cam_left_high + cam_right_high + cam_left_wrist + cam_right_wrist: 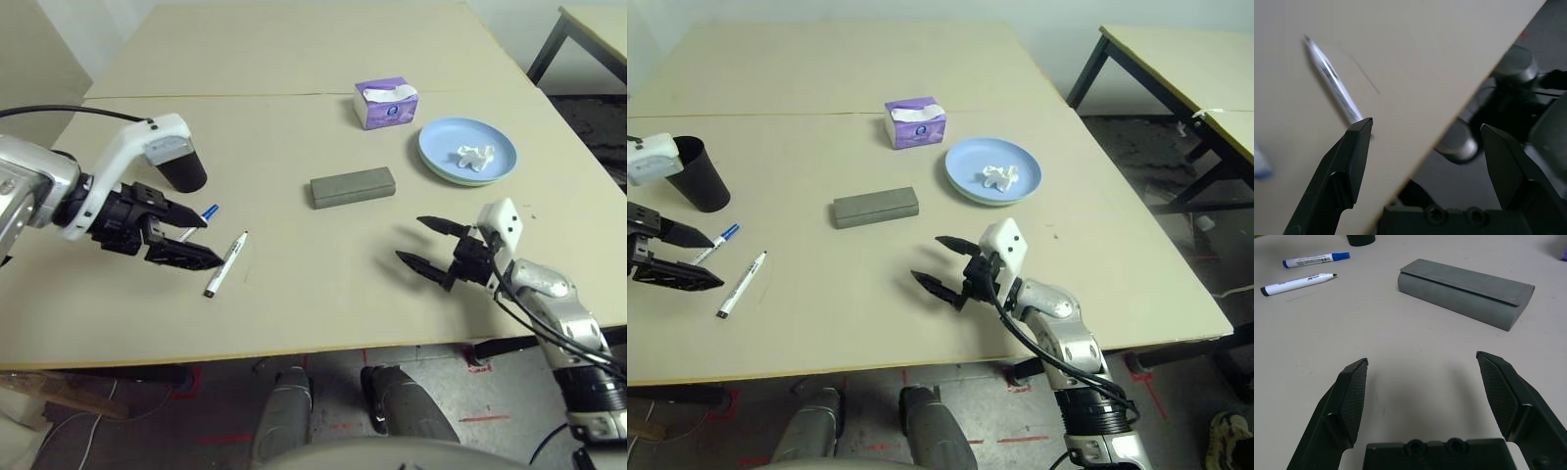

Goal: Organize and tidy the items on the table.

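Left end effector [194, 244]: fingers spread wide, nothing between them, nothing touched; it hangs above the near left part of the worktop, tips slanting down toward the pens.
Right end effector [423, 242]: wide apart too, empty, held low over the near right part of the worktop, pointing across toward the middle.
Black-cap pen [225, 264]: lying flat on the worktop, just beside the left end effector's lower fingertip, on its inner side; in the left wrist view the white barrel runs away from one fingertip [1359, 142], and whether they touch I cannot tell.
Blue-cap pen [206, 213]: right by the left end effector as well, its blue cap peeking out past the upper finger, most of the barrel hidden behind it.
Black cup [183, 168]: upright, just behind the left end effector, partly covered by the white wrist housing.
Glasses case [353, 186]: grey, closed, lying mid-worktop, between the two arms; the right wrist view has it ahead of the right end effector's open fingers, clear bare surface between.
Light-blue plate [441, 157]: far right, beyond the right end effector, well apart from it.
Crumpled tissue [475, 157]: sitting on that plate.
Tissue box [386, 103]: purple, standing behind the case, near the seam.
Worktop [294, 59]: beige, seam running across the far half.
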{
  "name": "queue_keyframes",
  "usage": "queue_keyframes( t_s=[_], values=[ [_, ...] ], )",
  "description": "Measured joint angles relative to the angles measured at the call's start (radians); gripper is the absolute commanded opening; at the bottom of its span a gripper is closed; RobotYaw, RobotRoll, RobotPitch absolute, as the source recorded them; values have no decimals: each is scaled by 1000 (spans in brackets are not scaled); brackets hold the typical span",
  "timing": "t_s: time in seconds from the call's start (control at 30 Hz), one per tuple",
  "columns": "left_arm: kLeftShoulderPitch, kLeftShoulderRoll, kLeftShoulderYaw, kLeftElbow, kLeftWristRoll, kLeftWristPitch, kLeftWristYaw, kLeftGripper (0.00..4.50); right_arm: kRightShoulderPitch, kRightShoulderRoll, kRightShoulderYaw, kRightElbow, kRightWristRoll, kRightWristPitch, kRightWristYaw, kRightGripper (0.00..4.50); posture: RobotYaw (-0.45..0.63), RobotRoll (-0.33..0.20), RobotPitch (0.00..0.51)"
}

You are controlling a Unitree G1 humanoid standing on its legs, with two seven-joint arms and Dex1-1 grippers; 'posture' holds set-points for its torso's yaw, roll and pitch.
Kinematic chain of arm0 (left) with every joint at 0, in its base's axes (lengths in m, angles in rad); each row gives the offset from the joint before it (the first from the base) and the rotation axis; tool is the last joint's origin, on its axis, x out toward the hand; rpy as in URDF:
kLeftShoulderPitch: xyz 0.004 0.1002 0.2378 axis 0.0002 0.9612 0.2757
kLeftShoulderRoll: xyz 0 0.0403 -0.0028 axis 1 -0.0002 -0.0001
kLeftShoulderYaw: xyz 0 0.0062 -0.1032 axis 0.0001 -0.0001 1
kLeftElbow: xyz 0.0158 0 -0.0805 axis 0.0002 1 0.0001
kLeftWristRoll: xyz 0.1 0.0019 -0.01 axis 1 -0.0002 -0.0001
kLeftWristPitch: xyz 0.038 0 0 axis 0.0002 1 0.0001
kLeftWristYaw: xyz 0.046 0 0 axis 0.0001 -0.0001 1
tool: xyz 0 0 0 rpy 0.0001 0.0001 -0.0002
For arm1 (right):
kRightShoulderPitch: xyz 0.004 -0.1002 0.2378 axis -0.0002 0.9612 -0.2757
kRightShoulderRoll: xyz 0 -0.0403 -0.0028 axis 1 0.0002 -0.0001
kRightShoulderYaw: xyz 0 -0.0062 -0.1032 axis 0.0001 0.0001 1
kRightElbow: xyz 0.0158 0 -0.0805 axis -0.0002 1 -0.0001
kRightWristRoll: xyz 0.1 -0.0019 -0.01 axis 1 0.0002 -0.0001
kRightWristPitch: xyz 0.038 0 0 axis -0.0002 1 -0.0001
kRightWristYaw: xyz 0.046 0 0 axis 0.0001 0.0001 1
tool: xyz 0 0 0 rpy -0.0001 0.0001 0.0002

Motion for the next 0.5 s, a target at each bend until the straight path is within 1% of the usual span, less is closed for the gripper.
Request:
queue_keyframes(
  t_s=[0.07, 0.17, 0.33, 0.43, 0.5],
  values=[
    [-13, -33, -36, 20, -17, 36, 55, 4482, 4, 2, 0, -4, 0, 0, -1, 4500, -99, 0, 150],
    [-17, -69, -59, 70, -31, 45, 135, 4482, 25, 3, 0, -26, 0, 0, -6, 4500, -111, 0, 145],
    [-8, -142, -63, 134, -21, 46, 272, 4482, 47, 8, 1, -45, 0, 0, -9, 4500, -123, 0, 140],
    [8, -154, -64, 158, -7, 36, 332, 4482, 48, 9, 1, -64, 6, 0, -1, 4500, -126, 0, 137],
    [8, -156, -64, 172, 2, 30, 359, 4482, 49, 9, 1, -69, 29, -7, 38, 4500, -129, 0, 136]
  ],
)
